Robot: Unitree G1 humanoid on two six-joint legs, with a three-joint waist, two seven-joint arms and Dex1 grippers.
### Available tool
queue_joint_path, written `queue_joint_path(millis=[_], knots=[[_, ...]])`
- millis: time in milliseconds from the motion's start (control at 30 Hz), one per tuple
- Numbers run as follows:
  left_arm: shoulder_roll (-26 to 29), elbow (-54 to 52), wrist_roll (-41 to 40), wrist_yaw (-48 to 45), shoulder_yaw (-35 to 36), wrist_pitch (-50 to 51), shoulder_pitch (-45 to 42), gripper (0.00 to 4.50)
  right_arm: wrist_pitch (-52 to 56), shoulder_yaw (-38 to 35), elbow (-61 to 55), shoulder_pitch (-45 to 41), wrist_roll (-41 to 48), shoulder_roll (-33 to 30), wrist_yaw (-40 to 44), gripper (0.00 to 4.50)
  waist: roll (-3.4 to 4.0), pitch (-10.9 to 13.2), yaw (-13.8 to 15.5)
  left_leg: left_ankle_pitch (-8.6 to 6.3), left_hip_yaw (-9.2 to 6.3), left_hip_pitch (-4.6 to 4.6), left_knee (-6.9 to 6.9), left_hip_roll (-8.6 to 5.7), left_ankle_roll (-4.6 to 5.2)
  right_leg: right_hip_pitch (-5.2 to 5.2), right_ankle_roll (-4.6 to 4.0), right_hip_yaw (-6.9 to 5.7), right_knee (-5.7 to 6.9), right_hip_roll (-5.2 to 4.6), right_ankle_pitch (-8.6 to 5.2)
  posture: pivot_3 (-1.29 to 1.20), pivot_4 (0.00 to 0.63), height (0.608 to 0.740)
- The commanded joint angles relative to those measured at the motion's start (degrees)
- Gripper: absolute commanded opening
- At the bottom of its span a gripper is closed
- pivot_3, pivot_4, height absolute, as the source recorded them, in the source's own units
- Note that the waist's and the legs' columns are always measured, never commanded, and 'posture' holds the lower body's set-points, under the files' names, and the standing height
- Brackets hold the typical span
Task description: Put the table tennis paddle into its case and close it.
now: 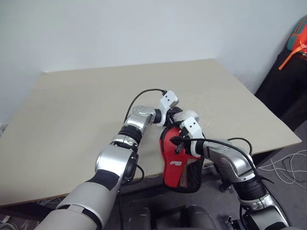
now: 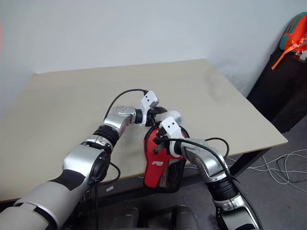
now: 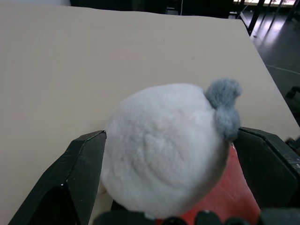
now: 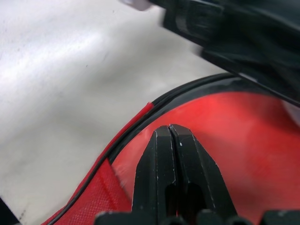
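Beige table [image 1: 72, 110], right pincer [image 4: 171, 133] pinched closed against red case [image 1: 175, 165], left pincer [image 3: 164, 154] spread around white pompom [image 3: 164, 164]

Case half-buried behind two wrists, paddle unreadable

The case [image 1: 178, 165] hangs off the near edge of the tabletop [image 1: 86, 110], and its upper end vanishes behind the right pincer [image 1: 178, 143] and the left pincer [image 1: 175, 116], so its opening can't be read. The small white logo on its red side is too tiny to make out. In the left wrist view, a fluffy white ball [image 3: 164, 150] with a grey tuft blocks almost all the red beneath, and whether that red is case or paddle can't be told. In the right wrist view a dark blurred shape crosses the top corner, and the case runs off the picture's edges. At the far right, an orange-and-teal object [image 1: 299, 38] is cut by the frame.
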Motion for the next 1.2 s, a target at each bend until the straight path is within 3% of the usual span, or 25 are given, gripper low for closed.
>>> queue_joint_path(millis=[33,367,467,567,667,767,900,1200], knots=[[3.7,-3.9,-3.8,-3.4,2.9,3.1,-1.8,4.47,-2.7,-4.3,-2.6,-1.9,2.8,-0.1,1.9,0.00,0.00,0.0,0.0,0.00,0.01,0.00,0.01,0.00,0.00,0.00,0.00,0.02,0.00,0.00,0.00,0.00,0.000,0.724],[13.0,-14.8,-3.7,-12.6,0.0,6.5,5.4,4.47,-3.9,-13.8,-3.8,-6.7,9.1,-0.5,3.3,0.00,0.03,0.0,0.0,0.01,0.09,0.02,0.01,0.04,-0.04,-0.01,0.00,0.06,0.03,0.04,0.00,0.00,0.000,0.724],[13.6,-27.2,-5.1,-16.7,-3.4,10.6,12.7,4.47,-4.6,-17.1,-0.3,-10.1,9.6,-0.4,1.7,0.00,0.04,0.0,0.0,0.05,0.16,0.02,0.03,0.04,-0.12,-0.03,0.00,0.11,0.03,0.03,0.01,0.00,0.000,0.724],[14.1,-42.8,-6.6,-18.8,-7.7,16.0,20.6,4.50,-5.0,-17.5,3.2,-11.5,8.3,-1.1,0.6,0.61,0.04,0.0,0.0,0.16,0.26,0.01,0.04,0.07,-0.33,-0.05,0.00,0.17,0.05,0.03,0.01,0.00,0.000,0.724],[14.6,-53.9,-7.5,-18.4,-10.7,19.9,26.4,4.50,-5.4,-16.3,4.5,-11.6,6.8,-2.2,0.3,1.63,0.05,0.0,0.0,0.09,0.33,0.02,0.04,0.08,-0.45,-0.08,0.00,0.24,0.05,0.03,0.01,0.00,0.000,0.724],[13.8,-58.5,-7.7,-15.2,-12.4,22.3,28.9,4.50,-5.1,-15.3,6.4,-12.0,5.6,-2.8,-0.6,2.68,0.08,0.0,0.0,0.10,0.36,0.05,0.04,0.08,-0.46,-0.09,-0.01,0.27,0.09,0.03,0.01,0.00,0.000,0.724],[12.4,-60.1,-6.2,-10.8,-15.5,22.0,30.4,4.50,-5.4,-14.2,7.6,-11.8,4.0,-3.2,-1.1,2.68,0.12,0.0,0.0,0.17,0.37,0.09,0.04,0.08,-0.33,-0.06,-0.01,0.30,0.10,0.05,0.01,0.00,0.000,0.724],[7.7,-46.3,-2.5,0.5,-17.5,20.7,25.7,4.50,-4.0,-14.9,9.7,-12.0,3.2,-2.3,-4.0,2.68,0.12,0.0,0.0,0.18,0.39,0.08,0.05,0.07,-0.31,-0.06,-0.01,0.30,0.09,0.05,0.02,0.00,0.000,0.724]])
